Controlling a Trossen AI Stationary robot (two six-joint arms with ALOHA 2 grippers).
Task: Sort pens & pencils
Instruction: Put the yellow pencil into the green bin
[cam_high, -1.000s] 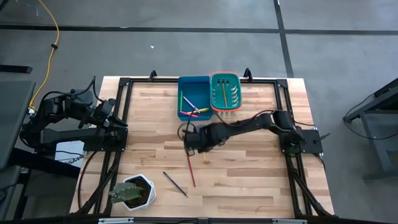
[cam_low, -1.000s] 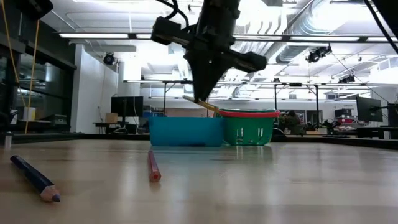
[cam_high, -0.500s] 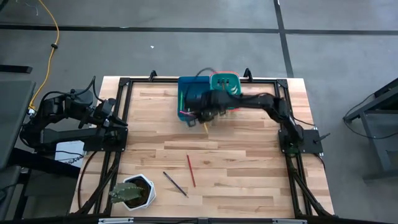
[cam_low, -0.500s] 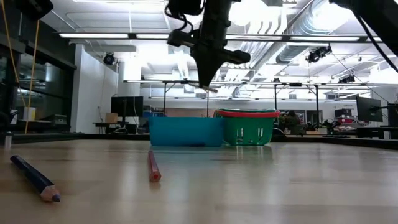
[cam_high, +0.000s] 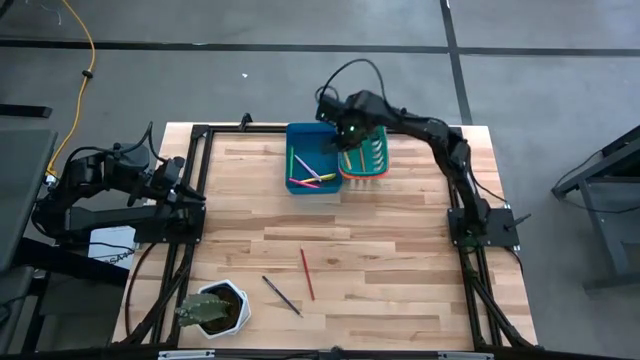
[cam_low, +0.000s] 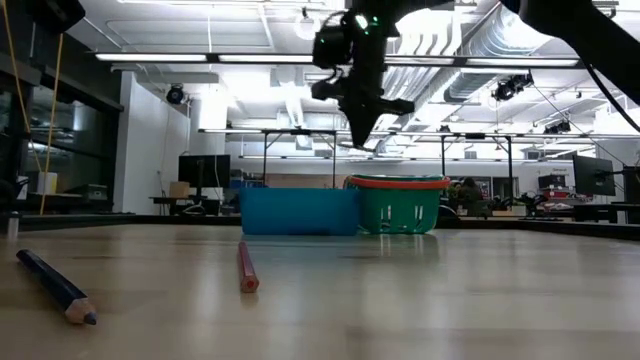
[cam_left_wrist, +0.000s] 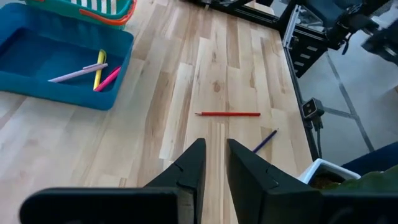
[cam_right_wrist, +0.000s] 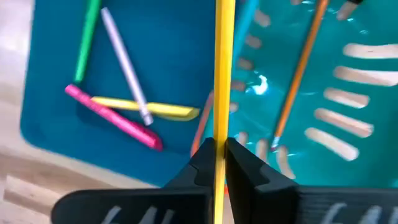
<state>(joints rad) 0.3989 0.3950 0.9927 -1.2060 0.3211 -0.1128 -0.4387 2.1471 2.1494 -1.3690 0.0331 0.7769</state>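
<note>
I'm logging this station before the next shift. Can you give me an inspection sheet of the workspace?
Surface: wooden table, in a black frame.
Job's things: yellow pencil held above the green basket; pens in the blue bin; red pencil and dark pencil loose on the table.
Clutter: potted plant at the near left corner.
Grippers: right gripper shut on the yellow pencil; left gripper open, parked at the left edge.
Cables: yellow cable on the floor.
Surroundings: grey floor; open room with desks behind.

A yellow pencil (cam_right_wrist: 223, 74) is clamped roughly level above the bins; a red pencil (cam_high: 307, 273) and a dark purple pencil (cam_high: 281, 295) lie on the table.
</note>
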